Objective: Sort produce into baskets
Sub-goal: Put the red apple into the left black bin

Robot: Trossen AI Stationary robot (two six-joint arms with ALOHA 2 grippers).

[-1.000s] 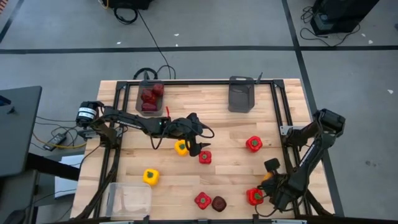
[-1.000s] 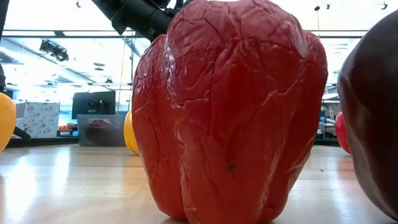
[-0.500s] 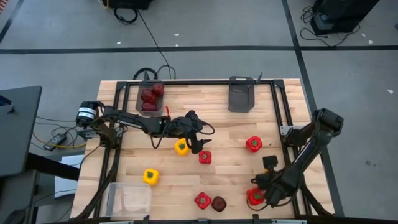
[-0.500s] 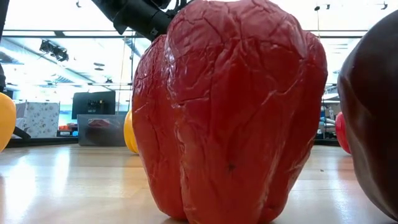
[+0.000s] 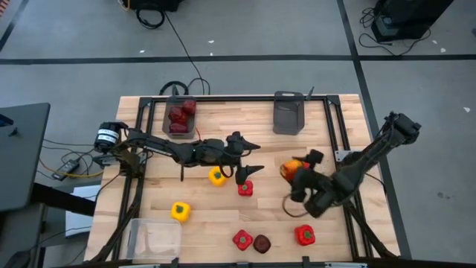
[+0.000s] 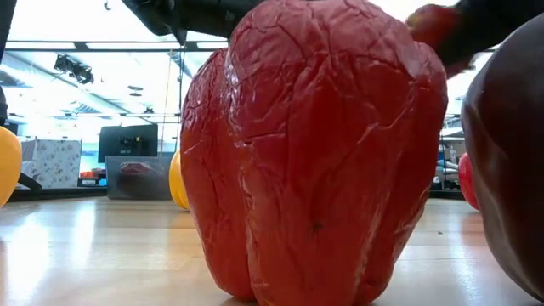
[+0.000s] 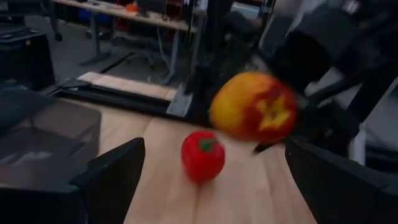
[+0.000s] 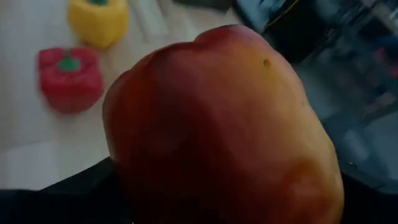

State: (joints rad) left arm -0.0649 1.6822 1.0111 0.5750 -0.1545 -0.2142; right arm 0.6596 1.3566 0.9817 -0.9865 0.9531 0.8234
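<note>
Orange-red apple (image 5: pixel 291 169) clamped in the right gripper (image 5: pixel 297 176), lifted above the table's right-centre, over or just beside the spot where a red pepper lay. Filling most of the right wrist view (image 8: pixel 224 130); seen from the left wrist as a blurred orange-yellow fruit (image 7: pixel 254 106) above a red bell pepper (image 7: pixel 203 155).

No readable brand, label or writing on any piece or bin.

Left gripper (image 5: pixel 249 158) at mid-table, fingers spread apart and empty, just right of a yellow bell pepper (image 5: pixel 216 176) and just beyond a red bell pepper (image 5: pixel 245 187).

Elsewhere on the wooden table (image 5: pixel 201 223): another yellow bell pepper (image 5: pixel 180 211) to the near left; a red pepper (image 5: pixel 242 239) touching a dark maroon apple (image 5: pixel 261 243) at the near edge; a further red pepper (image 5: pixel 304 235) to the near right. Far left, a dark grey bin (image 5: pixel 178 117) holding maroon apples; far right-centre, a second dark grey bin (image 5: pixel 288 113); near left corner, a clear shallow bin (image 5: pixel 155 240).

Low view almost filled by one red pepper (image 6: pixel 314 153), with the maroon apple (image 6: pixel 510 170) at its right.

Against half a second ago: right gripper raised from the near right corner and swung left and farther in, apple carried along; red pepper at near right left behind. Left gripper shifted slightly right, fingers still wide apart. Other pieces unmoved.
</note>
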